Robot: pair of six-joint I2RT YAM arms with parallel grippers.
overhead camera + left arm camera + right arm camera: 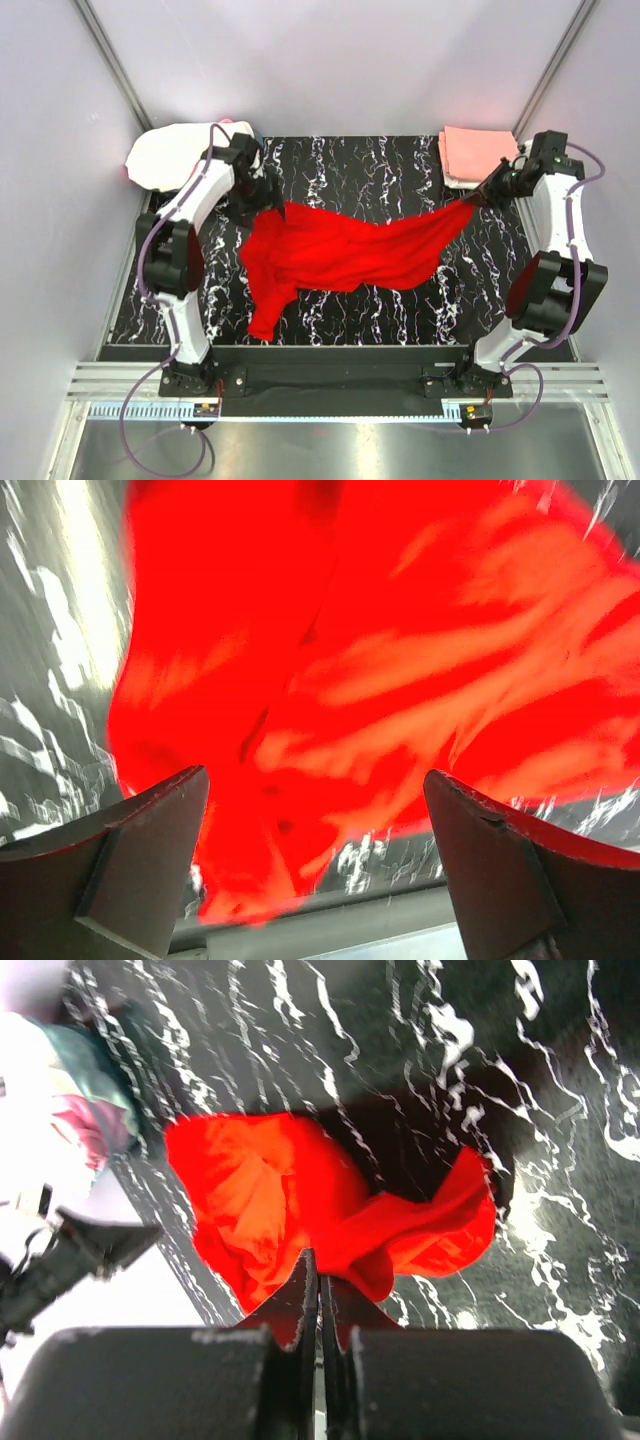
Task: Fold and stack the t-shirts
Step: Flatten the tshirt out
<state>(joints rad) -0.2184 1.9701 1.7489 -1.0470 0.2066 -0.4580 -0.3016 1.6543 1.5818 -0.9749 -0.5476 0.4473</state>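
The red t-shirt (345, 250) runs left to right across the middle of the black marbled table (370, 165). Its right corner is pulled up to the far right, where the right gripper (478, 197) is clamped on it. The left gripper (262, 196) hangs over the shirt's far-left end, fingers (140, 860) spread apart; its wrist view is blurred.

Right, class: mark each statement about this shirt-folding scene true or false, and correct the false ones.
1. The right claw is shut on the red t-shirt. True.
2. The left claw is shut. False: it stands wide open.
3. The red t-shirt lies neatly folded. False: it is unfolded and rumpled across the table.
4. A folded pink t-shirt sits at the table's far right corner. True.
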